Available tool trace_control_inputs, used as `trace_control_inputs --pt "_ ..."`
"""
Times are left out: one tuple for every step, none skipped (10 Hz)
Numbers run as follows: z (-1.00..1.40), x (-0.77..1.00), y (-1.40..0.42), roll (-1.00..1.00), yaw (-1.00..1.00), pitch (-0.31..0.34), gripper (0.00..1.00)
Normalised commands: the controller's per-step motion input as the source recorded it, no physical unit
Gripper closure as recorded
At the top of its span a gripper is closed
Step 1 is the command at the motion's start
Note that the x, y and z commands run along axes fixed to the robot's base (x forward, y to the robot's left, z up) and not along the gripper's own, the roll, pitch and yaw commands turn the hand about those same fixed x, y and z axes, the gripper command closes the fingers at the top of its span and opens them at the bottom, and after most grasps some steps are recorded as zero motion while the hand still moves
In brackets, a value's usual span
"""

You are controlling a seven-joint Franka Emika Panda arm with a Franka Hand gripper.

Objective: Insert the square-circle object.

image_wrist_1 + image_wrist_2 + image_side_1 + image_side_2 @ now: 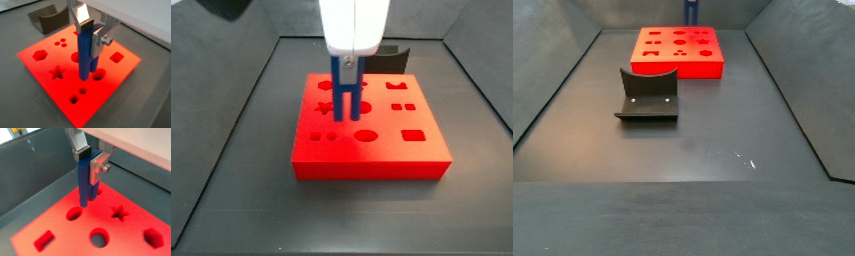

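My gripper (pixel 90 36) is shut on the square-circle object (pixel 85 55), a slim dark-blue peg of two joined bars, and holds it upright. It hangs over the top of the red block (pixel 47 70) with shaped holes. Its lower end is close above the block, beside a round hole (pixel 98 75); I cannot tell whether it touches. The other wrist view shows the gripper (pixel 89 160), peg (pixel 85 185) and block (pixel 70 235) the same way. In a side view the gripper (pixel 345 62) holds the peg (pixel 345 92) over the block's (pixel 372 165) left part. In the far side view only the peg (pixel 690 10) shows above the block (pixel 680 68).
The fixture, a dark grey curved bracket, stands on the floor behind the block (pixel 396 58) and shows in a wrist view (pixel 50 20) and a side view (pixel 647 95). Dark bin walls (pixel 794 90) enclose the grey floor.
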Motion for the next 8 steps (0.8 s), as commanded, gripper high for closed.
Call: trace_control_inputs --pt "0.12 0.00 -0.30 0.18 -0.28 0.000 1.00" --pt "0.02 -0.20 -0.21 0.33 -0.15 0.027 1.00" --pt "0.00 -0.21 -0.20 0.48 -0.14 0.054 1.00" --pt "-0.01 -0.20 -0.17 0.49 -0.13 0.063 1.00" --pt "-0.03 -0.07 -0.08 0.40 -0.08 0.069 1.00" --pt "-0.18 -0.07 0.00 0.10 -0.06 0.000 1.00" --pt "-0.29 0.00 0.12 0.00 0.00 -0.009 1.00" --pt "-0.35 0.00 0.15 -0.08 0.00 -0.027 1.00"
